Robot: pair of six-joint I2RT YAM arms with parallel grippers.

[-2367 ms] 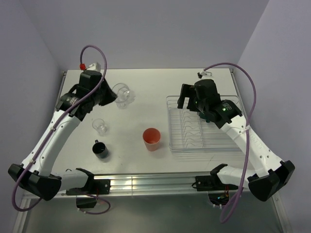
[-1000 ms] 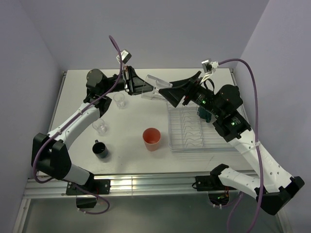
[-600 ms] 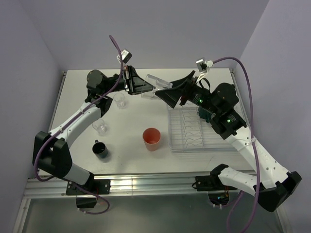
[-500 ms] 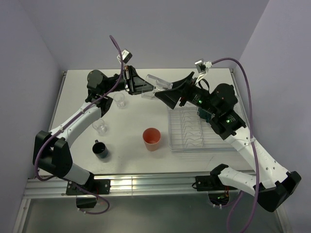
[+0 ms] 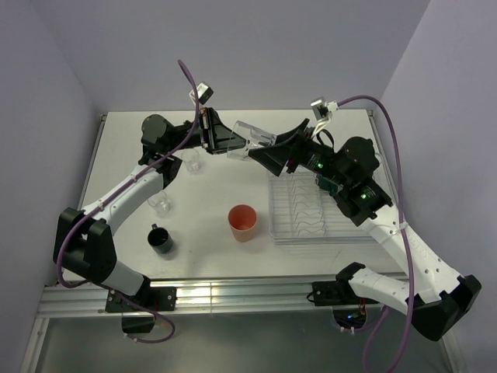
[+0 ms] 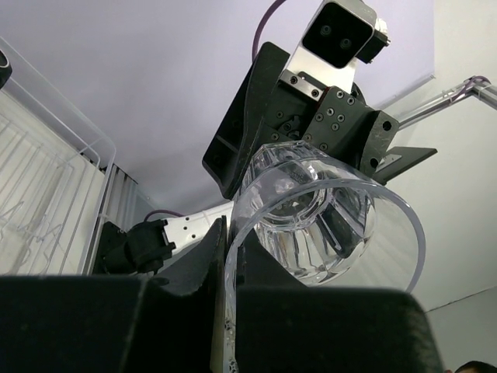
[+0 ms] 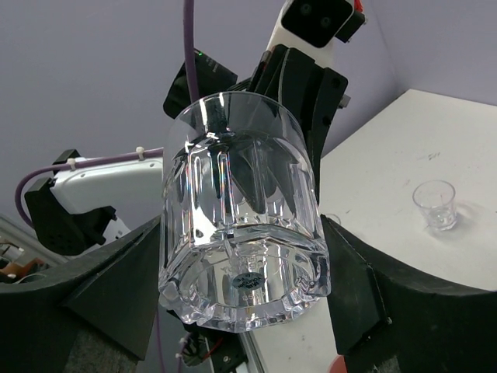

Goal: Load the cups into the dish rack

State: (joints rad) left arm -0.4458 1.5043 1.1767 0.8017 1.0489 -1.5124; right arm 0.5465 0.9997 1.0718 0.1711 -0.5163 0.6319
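From above, the left gripper and the right gripper meet in the air over the far middle of the table, with one clear tumbler lying on its side between them. The tumbler is off the table and just left of the dish rack, which sits on the right half of the table. An orange cup stands beside the rack's near left corner. A black mug and two small glasses stand well apart on the left side.

In the left wrist view, the left jaws are together on the tumbler's wall at the rim, one finger outside and the other inside the mouth. The open mouth faces this camera. The right gripper's black fingers flank the thick base behind it.

In the right wrist view, the tumbler fills the middle with its heavy base toward the camera. The right jaws stand apart at the width of the glass, and each finger lies flush against one side of the base. One small glass shows on the table at the right.
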